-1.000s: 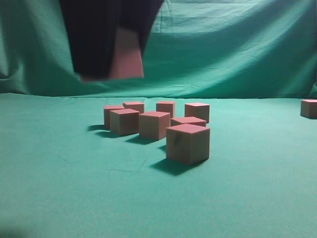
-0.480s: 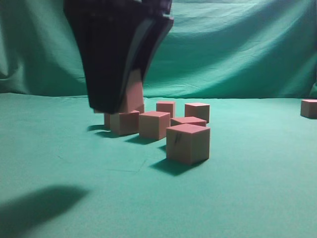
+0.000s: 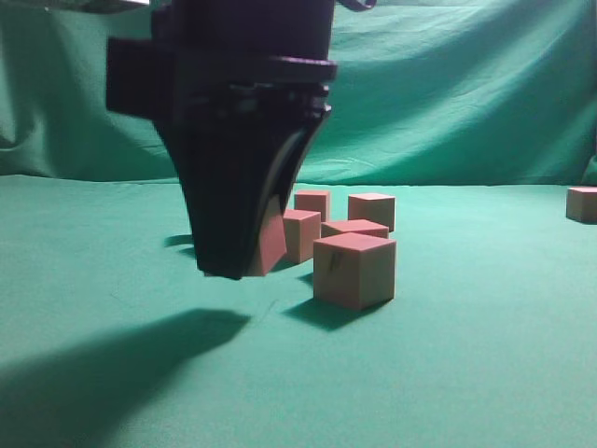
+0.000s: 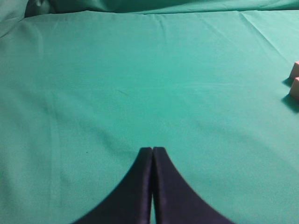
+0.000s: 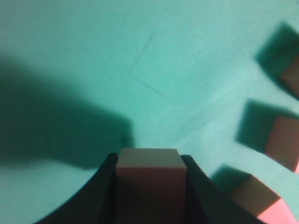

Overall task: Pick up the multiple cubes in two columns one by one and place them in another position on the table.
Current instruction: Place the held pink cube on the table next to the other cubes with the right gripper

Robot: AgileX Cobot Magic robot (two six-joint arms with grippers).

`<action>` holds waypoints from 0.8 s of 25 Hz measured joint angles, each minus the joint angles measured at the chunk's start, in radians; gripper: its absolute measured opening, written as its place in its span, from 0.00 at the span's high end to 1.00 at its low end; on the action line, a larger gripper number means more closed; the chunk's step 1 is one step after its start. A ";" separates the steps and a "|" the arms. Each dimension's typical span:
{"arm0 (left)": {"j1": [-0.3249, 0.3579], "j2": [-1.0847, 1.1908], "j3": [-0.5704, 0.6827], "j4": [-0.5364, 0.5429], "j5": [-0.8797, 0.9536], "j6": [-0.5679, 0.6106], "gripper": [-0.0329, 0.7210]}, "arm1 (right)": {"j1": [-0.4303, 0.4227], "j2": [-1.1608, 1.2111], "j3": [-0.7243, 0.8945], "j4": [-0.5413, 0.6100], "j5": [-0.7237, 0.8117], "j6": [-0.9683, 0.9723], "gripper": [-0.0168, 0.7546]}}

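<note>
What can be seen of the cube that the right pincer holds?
The cube looks plain, with a pale tan face above a reddish-pink one. It sits clamped between the two dark fingers of the right pincer. In the exterior view it hangs slightly tilted, just above the green table, left of the marked cube, touching nothing else.

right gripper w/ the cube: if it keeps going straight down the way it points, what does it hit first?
Probably bare green cloth table. The right gripper holds a pink-topped tan cube above an open patch beside the cube cluster; the nearest loose cube sits off to one side. Depth is uncertain.
</note>
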 joint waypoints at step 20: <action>0.000 0.000 0.000 0.000 0.000 0.000 0.96 | -0.006 0.057 0.000 0.018 -0.046 -0.004 0.64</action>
